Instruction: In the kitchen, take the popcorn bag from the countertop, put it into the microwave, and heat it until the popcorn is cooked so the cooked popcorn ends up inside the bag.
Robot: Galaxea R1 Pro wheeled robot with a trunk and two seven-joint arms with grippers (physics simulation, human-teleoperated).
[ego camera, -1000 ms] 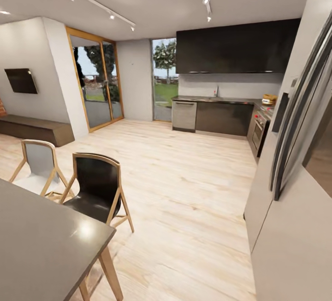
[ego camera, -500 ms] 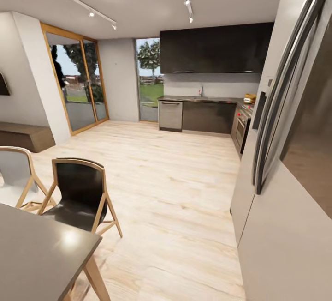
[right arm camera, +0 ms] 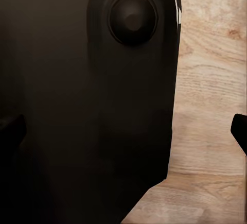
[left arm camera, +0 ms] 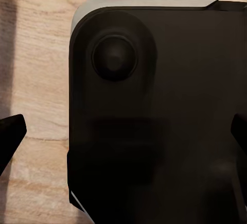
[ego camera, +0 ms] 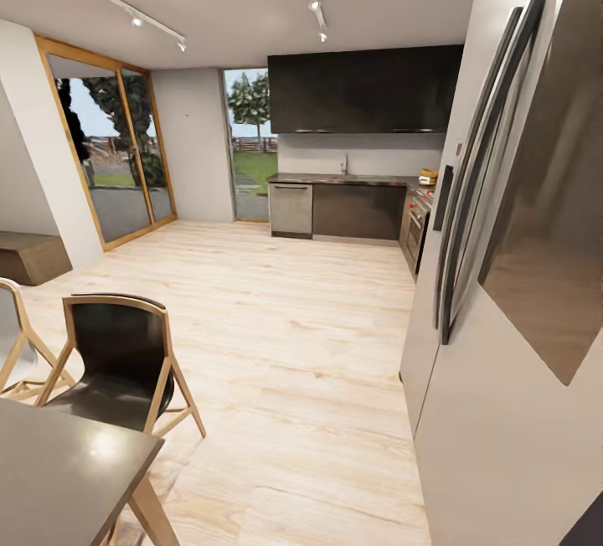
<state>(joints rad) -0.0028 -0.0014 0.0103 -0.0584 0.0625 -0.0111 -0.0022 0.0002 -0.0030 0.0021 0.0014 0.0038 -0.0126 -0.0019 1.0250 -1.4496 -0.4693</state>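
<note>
Though distant, countertop (ego camera: 343,180) blurs.

Pale wood floor (ego camera: 310,337), glass doors (ego camera: 109,157), black chair (ego camera: 117,362)

Head view taken from standing height, facing across pale wood plank floor (ego camera: 285,337) toward far dark kitchen cabinets under long grey countertop (ego camera: 343,180) at frame centre; tall grey refrigerator (ego camera: 502,278) close at frame right. Both wrist views aimed downward, very near glossy black rounded robot base (left arm camera: 154,116) (right arm camera: 87,100). Same pale wood floor (left arm camera: 41,80) (right arm camera: 211,105) shared by all views.
</note>
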